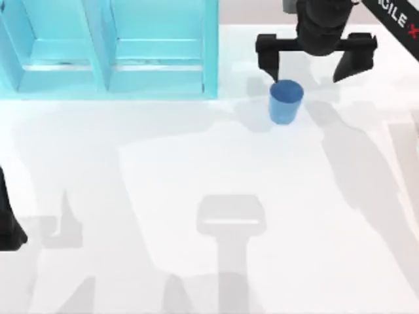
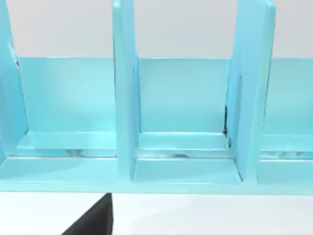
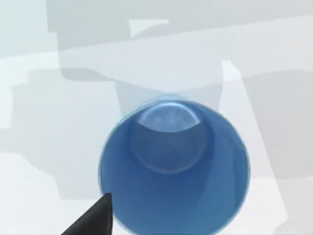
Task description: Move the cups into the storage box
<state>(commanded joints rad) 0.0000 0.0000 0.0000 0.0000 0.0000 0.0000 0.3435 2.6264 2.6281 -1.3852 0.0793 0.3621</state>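
Note:
One blue cup (image 1: 285, 101) stands upright on the white table, just right of the storage box (image 1: 111, 72), a light cyan box with upright dividers at the back left. My right gripper (image 1: 308, 65) hovers over the table's back right, open, its fingers spread wide. The cup sits below the open gripper. The right wrist view looks straight down into the cup (image 3: 173, 169), which holds nothing. The left wrist view faces the storage box (image 2: 124, 98) and its bare compartments.
My left arm (image 1: 8, 226) is parked at the table's left edge, well in front of the box. The white table (image 1: 216, 196) stretches open in front of the box and cup.

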